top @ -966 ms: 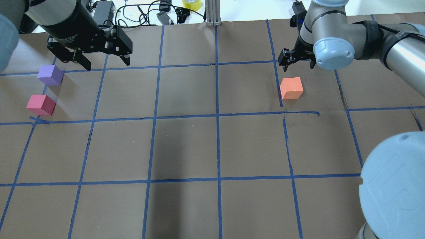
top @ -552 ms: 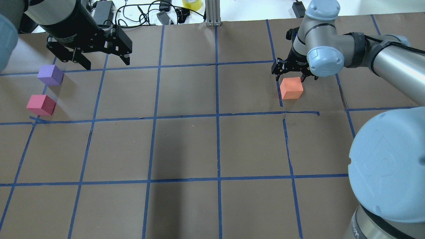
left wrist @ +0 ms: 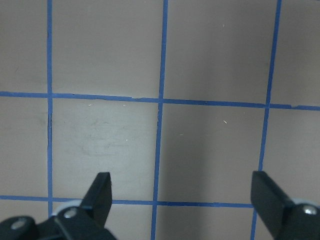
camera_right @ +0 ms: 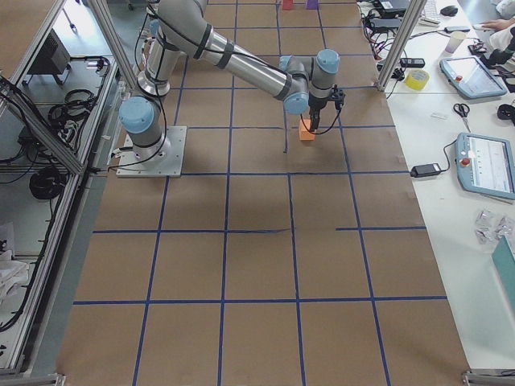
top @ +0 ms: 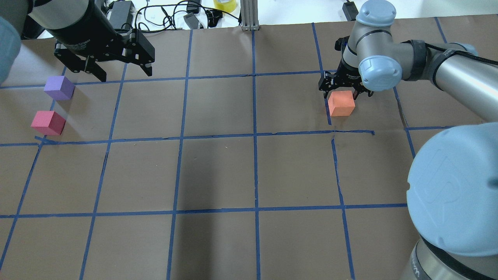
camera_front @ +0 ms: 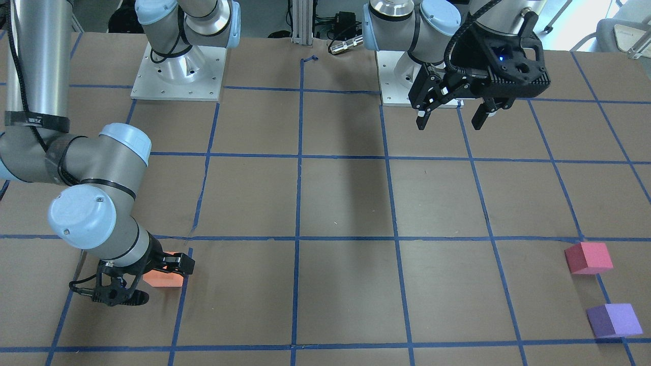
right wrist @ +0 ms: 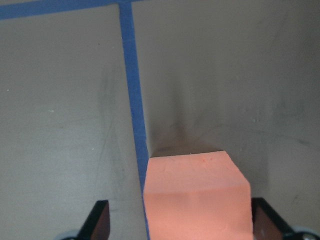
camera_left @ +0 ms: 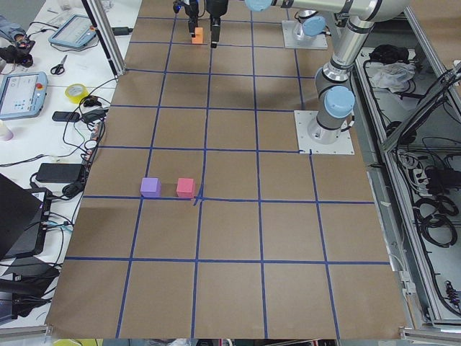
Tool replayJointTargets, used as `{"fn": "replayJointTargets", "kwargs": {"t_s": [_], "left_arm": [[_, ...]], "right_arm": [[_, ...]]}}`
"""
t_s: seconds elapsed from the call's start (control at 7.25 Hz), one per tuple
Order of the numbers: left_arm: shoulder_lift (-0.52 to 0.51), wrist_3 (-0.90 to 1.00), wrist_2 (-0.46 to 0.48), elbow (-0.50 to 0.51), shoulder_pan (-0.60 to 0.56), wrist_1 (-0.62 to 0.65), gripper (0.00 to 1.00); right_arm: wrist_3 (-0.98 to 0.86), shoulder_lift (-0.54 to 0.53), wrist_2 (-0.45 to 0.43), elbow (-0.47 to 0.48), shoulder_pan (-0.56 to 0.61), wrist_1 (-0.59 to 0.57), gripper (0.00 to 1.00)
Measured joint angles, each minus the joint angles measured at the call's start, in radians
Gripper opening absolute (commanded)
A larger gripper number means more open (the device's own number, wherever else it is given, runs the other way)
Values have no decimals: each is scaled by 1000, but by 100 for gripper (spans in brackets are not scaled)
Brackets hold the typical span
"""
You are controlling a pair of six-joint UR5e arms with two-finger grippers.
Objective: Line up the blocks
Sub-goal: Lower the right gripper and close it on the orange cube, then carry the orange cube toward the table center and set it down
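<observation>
The orange block (top: pixel 341 104) sits on the brown table at the right, next to a blue tape line. My right gripper (top: pixel 341 93) is lowered over it, open, with a finger on each side. In the right wrist view the block (right wrist: pixel 197 195) fills most of the gap, with room left at the left finger (right wrist: pixel 100 222). The purple block (top: pixel 59 88) and the pinkish-red block (top: pixel 48 123) sit side by side at the far left. My left gripper (top: pixel 126 76) hangs open and empty above the table, to the right of the purple block.
Cables, power adapters and a yellow tape roll (top: pixel 225 4) lie beyond the table's far edge beside an aluminium post (top: pixel 249 15). The two arm bases (camera_front: pixel 178 66) stand at the robot's side. Blue tape divides the table into a grid.
My right gripper has moved down and toward the orange block and now straddles it. The left arm and all three blocks have not moved.
</observation>
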Motion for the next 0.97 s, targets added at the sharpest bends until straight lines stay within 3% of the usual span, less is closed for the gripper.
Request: {"fn": "replayJointTargets", "kwargs": {"t_s": [0.14,0.28,0.41,0.55,0.97], "left_arm": [[1,0,1,0,0,0,100],[1,0,1,0,1,0,100],[1,0,1,1,2,0,100],[2,0,1,2,3,0,100],[3,0,3,0,4,0,100]], "right_arm": [[0,0,-8,4,0,3,100],[-1,1,-13,20,0,2,89],[0,1,-14,40,0,-5,30],[0,2,-11,52,0,-11,0],[7,-8,1,25,4,-27,0]]}}
